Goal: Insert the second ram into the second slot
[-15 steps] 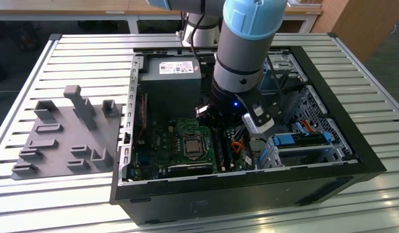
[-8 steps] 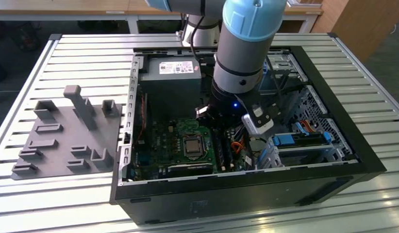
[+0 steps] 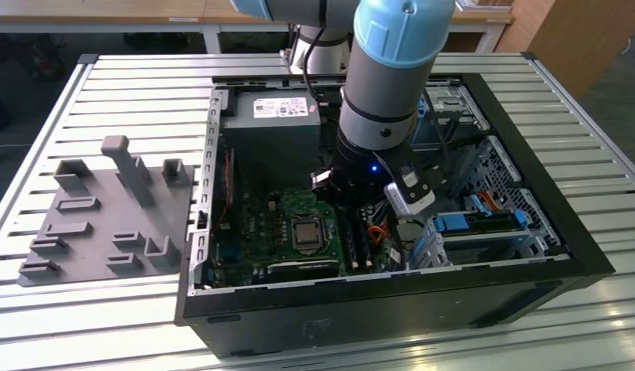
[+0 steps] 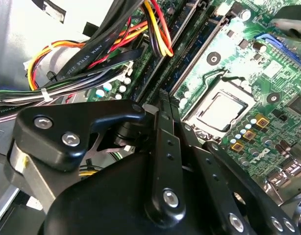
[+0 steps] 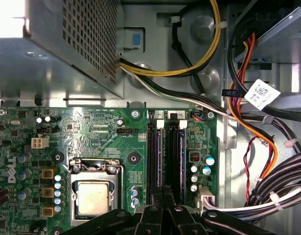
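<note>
Where my fingers [image 4: 163, 105] meet in the second wrist view, they stand pressed together into one thin black blade, and I see nothing clamped between them. My gripper [image 5: 163, 196] hangs directly over the memory slots [image 5: 165, 156] at the edge of the green motherboard [image 5: 96, 132], its tips just above the dark slot channels with their white end latches. The second ram [image 5: 155, 161] seems to sit already down in one of those channels as a dark strip between the latches, though I cannot tell for certain which slot holds it. Just beside the slots lies the metal-framed processor socket [image 5: 94, 196]. Past the slots, a bundle of yellow, orange, red and black cables [image 5: 248, 147] runs along the case wall, one carrying a white tag [image 5: 261, 94]. Farther still sits the perforated grey power supply [image 5: 62, 44]. In the exterior view my arm [image 3: 390, 93] reaches down into the open black computer case [image 3: 400, 309], which rests on a slatted metal table [image 3: 122, 85], with a grey fixture tray [image 3: 101, 216] to the exterior view's left.
</note>
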`<state>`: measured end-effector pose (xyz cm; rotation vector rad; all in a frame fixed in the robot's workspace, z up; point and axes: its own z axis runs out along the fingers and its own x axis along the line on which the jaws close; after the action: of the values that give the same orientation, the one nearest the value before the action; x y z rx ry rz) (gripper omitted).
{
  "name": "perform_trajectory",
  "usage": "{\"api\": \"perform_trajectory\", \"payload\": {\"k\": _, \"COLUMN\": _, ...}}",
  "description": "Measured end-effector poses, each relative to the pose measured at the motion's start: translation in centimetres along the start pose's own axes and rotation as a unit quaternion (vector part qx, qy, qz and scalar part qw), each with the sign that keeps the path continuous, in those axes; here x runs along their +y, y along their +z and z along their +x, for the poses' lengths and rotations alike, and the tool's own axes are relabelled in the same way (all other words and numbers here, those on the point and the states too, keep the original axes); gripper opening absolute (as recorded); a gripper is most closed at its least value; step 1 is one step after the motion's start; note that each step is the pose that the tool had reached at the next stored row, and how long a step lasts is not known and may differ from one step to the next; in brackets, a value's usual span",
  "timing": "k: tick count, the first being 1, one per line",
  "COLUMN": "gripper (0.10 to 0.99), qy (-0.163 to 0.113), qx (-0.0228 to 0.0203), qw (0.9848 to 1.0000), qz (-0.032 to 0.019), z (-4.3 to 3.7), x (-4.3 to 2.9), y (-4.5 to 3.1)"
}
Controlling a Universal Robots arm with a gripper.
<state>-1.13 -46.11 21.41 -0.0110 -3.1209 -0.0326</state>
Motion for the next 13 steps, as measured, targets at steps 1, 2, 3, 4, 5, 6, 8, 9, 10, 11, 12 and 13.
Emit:
{"api": "perform_trajectory", "payload": {"k": 1, "gripper": 0.122, "qy": 0.0, "qx": -0.0001, "qw": 1.0, "qz": -0.0002, "z": 0.0, "x": 0.01, "y": -0.08}}
{"api": "perform_trajectory", "payload": {"k": 2, "gripper": 0.122, "qy": 0.0, "qx": -0.0003, "qw": 1.0, "qz": -0.0007, "z": 0.0, "x": 0.03, "y": -0.18}}
{"api": "perform_trajectory", "payload": {"k": 3, "gripper": 0.122, "qy": 0.0, "qx": -0.0004, "qw": 1.0, "qz": -0.0013, "z": 0.0, "x": 0.04, "y": -0.32}}
{"api": "perform_trajectory", "payload": {"k": 4, "gripper": 0.122, "qy": 0.0, "qx": -0.0006, "qw": 1.0, "qz": -0.0016, "z": 0.0, "x": 0.05, "y": -0.52}}
{"api": "perform_trajectory", "payload": {"k": 5, "gripper": 0.122, "qy": 0.0, "qx": -0.0002, "qw": 1.0, "qz": -0.0005, "z": 0.01, "x": 0.03, "y": -0.86}}
{"api": "perform_trajectory", "payload": {"k": 6, "gripper": 0.122, "qy": 0.0, "qx": -0.0001, "qw": 1.0, "qz": -0.0003, "z": 0.02, "x": 0.03, "y": -1.19}}
{"api": "perform_trajectory", "payload": {"k": 8, "gripper": 0.122, "qy": 0.0, "qx": -0.0001, "qw": 1.0, "qz": -0.0002, "z": 0.04, "x": 0.04, "y": -1.69}}
{"api": "perform_trajectory", "payload": {"k": 9, "gripper": 0.122, "qy": 0.0, "qx": -0.0001, "qw": 1.0, "qz": -0.0001, "z": 0.04, "x": 0.04, "y": -1.83}}
{"api": "perform_trajectory", "payload": {"k": 10, "gripper": 0.122, "qy": 0.0, "qx": -0.0001, "qw": 1.0, "qz": -0.0002, "z": 0.04, "x": 0.04, "y": -1.95}}
{"api": "perform_trajectory", "payload": {"k": 11, "gripper": 0.122, "qy": 0.0, "qx": -0.0001, "qw": 1.0, "qz": -0.0001, "z": 0.04, "x": 0.04, "y": -2.06}}
{"api": "perform_trajectory", "payload": {"k": 12, "gripper": 0.122, "qy": 0.0, "qx": -0.0001, "qw": 1.0, "qz": -0.0001, "z": 0.05, "x": 0.04, "y": -2.16}}
{"api": "perform_trajectory", "payload": {"k": 13, "gripper": 0.122, "qy": 0.0, "qx": -0.0001, "qw": 1.0, "qz": -0.0002, "z": 0.05, "x": 0.05, "y": -2.25}}
